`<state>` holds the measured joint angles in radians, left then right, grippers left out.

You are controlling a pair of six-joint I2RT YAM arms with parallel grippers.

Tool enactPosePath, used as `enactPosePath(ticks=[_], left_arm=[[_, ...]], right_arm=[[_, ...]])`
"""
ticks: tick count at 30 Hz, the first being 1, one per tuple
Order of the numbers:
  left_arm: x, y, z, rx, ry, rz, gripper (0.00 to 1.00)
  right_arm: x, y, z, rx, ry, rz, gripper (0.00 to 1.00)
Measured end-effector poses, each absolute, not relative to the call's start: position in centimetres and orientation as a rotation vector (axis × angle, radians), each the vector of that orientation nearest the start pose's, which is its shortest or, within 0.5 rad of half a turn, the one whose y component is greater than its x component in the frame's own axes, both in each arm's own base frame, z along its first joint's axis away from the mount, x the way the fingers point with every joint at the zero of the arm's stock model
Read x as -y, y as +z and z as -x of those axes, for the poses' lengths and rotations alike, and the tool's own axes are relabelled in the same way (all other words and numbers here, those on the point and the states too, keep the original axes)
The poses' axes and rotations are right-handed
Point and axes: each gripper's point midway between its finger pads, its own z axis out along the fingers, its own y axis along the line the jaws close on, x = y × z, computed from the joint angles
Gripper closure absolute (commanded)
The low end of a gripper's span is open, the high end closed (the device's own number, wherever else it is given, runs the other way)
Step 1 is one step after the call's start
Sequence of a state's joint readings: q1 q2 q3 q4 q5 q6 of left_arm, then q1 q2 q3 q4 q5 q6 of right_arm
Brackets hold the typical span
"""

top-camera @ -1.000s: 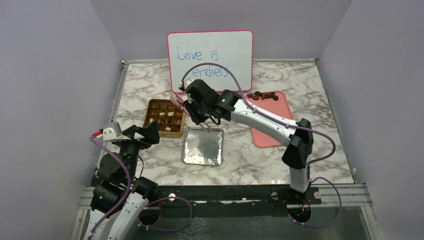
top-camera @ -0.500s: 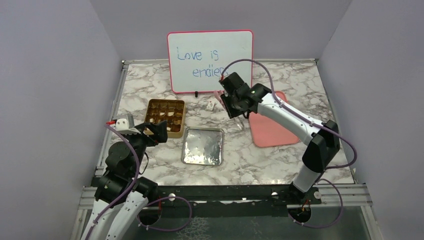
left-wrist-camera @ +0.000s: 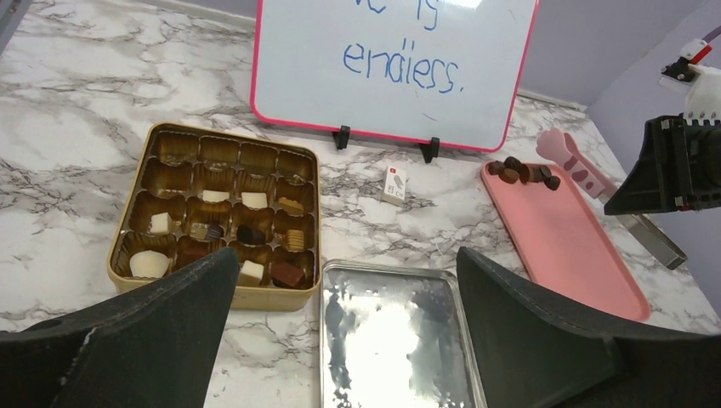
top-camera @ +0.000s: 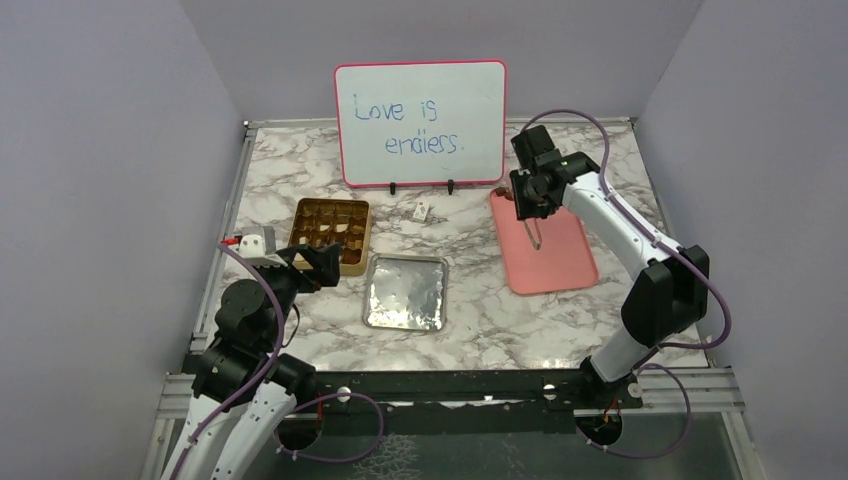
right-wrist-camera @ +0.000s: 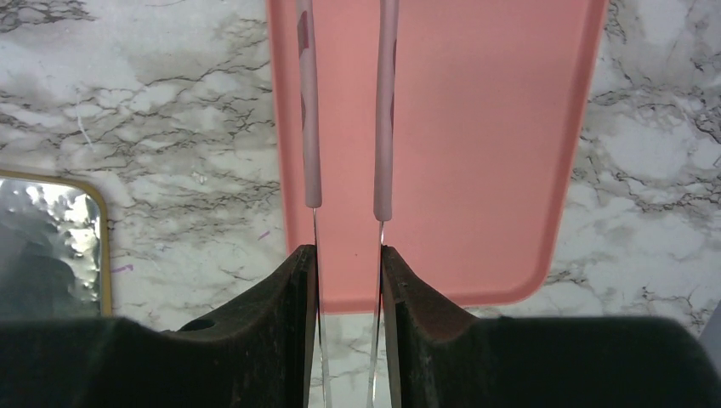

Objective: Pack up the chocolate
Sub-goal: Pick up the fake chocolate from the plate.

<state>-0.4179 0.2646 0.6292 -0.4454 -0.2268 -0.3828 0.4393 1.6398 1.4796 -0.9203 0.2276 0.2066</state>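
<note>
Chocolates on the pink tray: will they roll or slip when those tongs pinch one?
Probably a little. The chocolates look small and rounded, so one could skid on the smooth pink tray. The tongs have thin, narrow arms, so a pinch might squirt a piece sideways.

Lab booth: plain walls (top-camera: 110, 200) around marble tabletop (top-camera: 470, 250).

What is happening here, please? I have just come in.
Two robot arms are packing chocolates into a gold tin. The right claw is shut on pink tongs above the pink tray. A few dark chocolates lie at the tray's far end, near the tongs' tips. The left claw hangs open near the tin and touches nothing. The tin is partly filled, and a silver lid lies beside it.
</note>
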Motion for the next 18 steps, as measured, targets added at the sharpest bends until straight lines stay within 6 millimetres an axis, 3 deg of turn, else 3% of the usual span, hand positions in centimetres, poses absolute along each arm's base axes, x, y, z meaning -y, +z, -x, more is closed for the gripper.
enactPosePath(ticks=[10,18], left_arm=[[6.6,26.8,-20.8,-1.652,-0.423,0.143,0.01],[6.5,27.0,-20.6,-1.642,-0.426,0.144,0.01]], right_arm=[[-8.7,14.4,-35.9,-2.658,-0.143,0.112,0.64],[-7.6,12.4,-36.2,-2.714,-0.161,0.101,0.64]])
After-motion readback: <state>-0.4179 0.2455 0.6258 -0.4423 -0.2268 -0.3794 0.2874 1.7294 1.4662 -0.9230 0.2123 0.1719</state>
